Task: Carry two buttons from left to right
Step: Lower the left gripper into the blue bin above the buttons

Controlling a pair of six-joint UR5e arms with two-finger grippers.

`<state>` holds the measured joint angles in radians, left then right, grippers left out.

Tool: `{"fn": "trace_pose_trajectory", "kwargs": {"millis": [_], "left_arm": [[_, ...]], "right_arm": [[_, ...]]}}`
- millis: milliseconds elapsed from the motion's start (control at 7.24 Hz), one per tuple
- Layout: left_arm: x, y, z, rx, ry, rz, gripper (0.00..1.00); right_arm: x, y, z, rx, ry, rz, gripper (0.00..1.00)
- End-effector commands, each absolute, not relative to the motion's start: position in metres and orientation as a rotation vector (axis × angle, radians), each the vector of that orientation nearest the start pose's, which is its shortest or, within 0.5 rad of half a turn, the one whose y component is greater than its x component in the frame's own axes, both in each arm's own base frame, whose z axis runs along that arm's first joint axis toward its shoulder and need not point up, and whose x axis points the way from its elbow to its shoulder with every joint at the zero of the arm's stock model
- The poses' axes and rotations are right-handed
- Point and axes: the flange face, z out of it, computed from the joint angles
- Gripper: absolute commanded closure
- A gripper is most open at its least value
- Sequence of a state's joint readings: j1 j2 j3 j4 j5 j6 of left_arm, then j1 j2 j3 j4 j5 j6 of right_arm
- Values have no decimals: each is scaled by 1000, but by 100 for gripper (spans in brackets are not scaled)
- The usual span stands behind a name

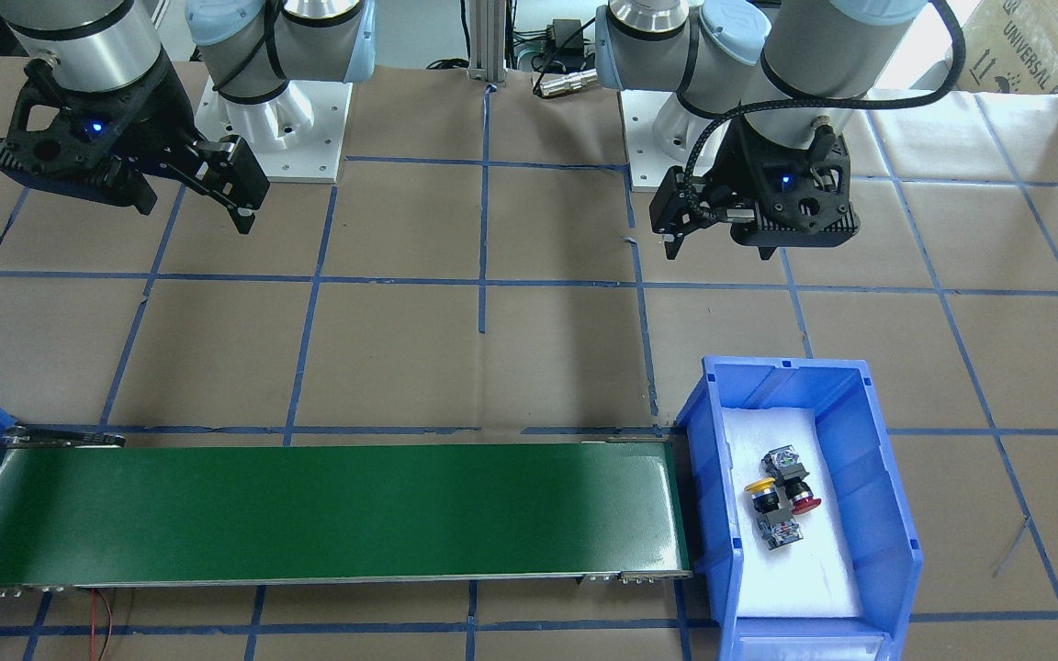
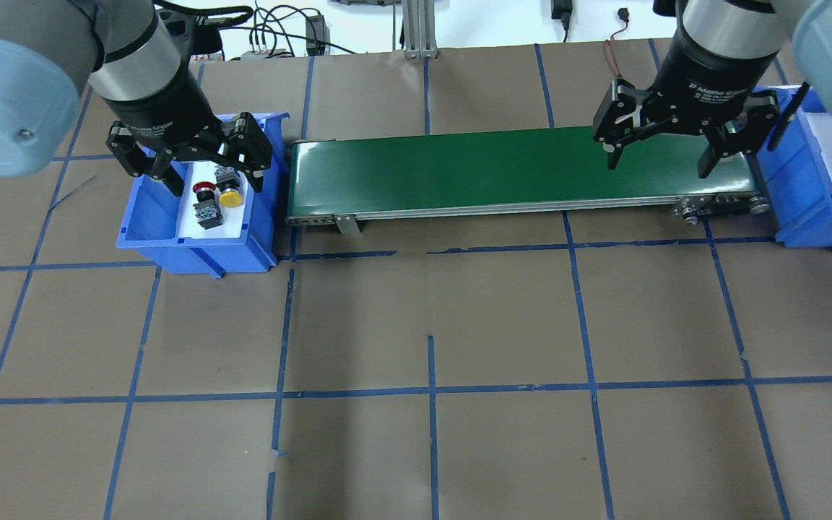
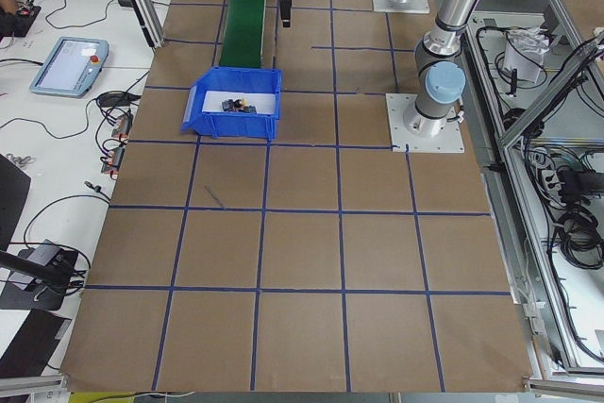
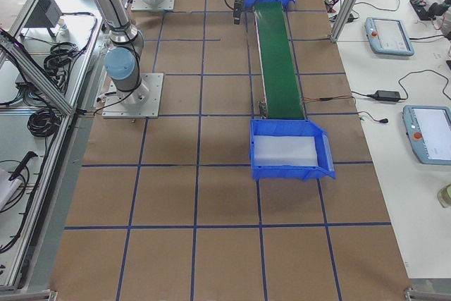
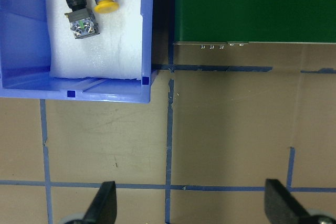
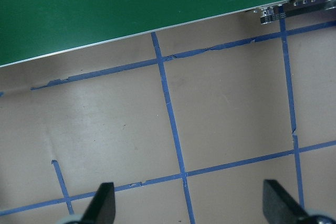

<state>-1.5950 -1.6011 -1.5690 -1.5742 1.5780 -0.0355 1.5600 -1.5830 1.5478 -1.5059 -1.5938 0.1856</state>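
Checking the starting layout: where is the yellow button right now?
In the overhead view the yellow button lies inside the blue bin off the left end of the conveyor belt, right beside the red button.

silver-tubed left arm [image 1: 823, 46] and right arm [image 1: 79, 37] had pale blue joint caps [image 1: 731, 29] and white bolted base plates [image 1: 309, 138]; the black left gripper [image 2: 215, 186] and right gripper [image 2: 658, 167] bore white lettering (braided black cable [image 1: 896, 104] on the left).

Under the jaws you see matt brown paper [image 5: 226, 124] on the table [image 5: 105, 140]; ahead of the left jaws, a glossy blue plastic bin [image 5: 105, 94], grainy white foam [image 5: 113, 51], a smooth green belt [image 5: 252, 3].
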Motion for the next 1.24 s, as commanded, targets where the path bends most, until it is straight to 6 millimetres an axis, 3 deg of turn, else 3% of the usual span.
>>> {"fn": "trace_pose_trajectory", "kwargs": {"millis": [0,138,414,690,1104], "left_arm": [[-116,-509,471,2,3135,48,0],[-93,-535,457,-28,3133,9,0],[-26,-605,374,-147,3144,137,0],[-15,-639,308,-148,3137,162,0],[-7,-668,252,-158,3135,93,1]], "right_arm": [[126,-483,499,310,3152,45,0],[126,-486,497,307,3152,50,0],[126,-486,497,307,3152,53,0],[125,-486,495,310,3152,60,0],[125,-485,496,310,3152,57,0]]}}
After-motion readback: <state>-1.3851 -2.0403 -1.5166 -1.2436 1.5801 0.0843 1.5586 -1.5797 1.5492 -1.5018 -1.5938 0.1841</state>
